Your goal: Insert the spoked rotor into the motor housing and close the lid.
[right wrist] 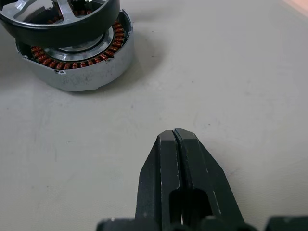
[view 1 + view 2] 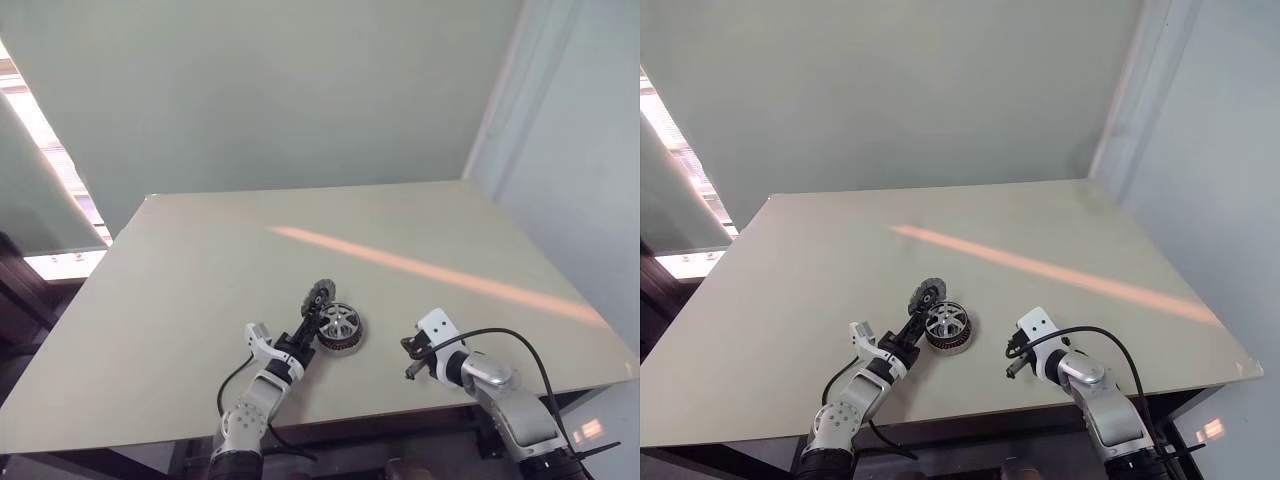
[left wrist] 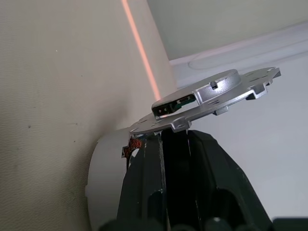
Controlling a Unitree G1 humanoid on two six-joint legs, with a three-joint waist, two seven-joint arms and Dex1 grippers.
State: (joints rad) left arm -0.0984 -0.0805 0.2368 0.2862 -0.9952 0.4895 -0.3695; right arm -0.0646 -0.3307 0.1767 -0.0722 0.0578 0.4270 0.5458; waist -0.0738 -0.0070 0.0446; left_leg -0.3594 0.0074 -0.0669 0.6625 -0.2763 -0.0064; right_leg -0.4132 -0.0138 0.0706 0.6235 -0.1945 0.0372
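The left gripper (image 2: 312,318) pinches the lid (image 2: 318,296) by its edge. Its 2 black fingers (image 3: 144,192) are close together, with just the thin plate of the lid between them. The lid stands up on its side, tilted, past the tips of the fingers. From the head, it looks like a small dark round disc with a bumpy rim. In the left wrist view, its underside is silver, with little tabs around the edge and a broad round raised hub in the middle.

The motor housing (image 2: 339,330) sits flat on the table (image 2: 200,260), just beside the left fingertips, on the side toward the right arm. It touches or nearly touches the lid; I cannot tell which. In the right wrist view, you can see a ring of copper wire inside its pale grey wall.

The spoked rotor (image 1: 62,17) sits on top of the motor housing. In the right wrist view, it is a dark ring with silver spokes. It is a bit tilted and not all the way down, so the copper wire shows under its rim.

The right gripper (image 2: 409,360) is well apart from the housing, off to the right side. Its 2 fingers (image 1: 166,168) are pressed tight together with nothing between them. They point down toward the bare table, and the housing lies ahead of the tips and off to 1 side.

An orange stripe of light (image 2: 430,268) runs across the table, far past both sets of fingers.
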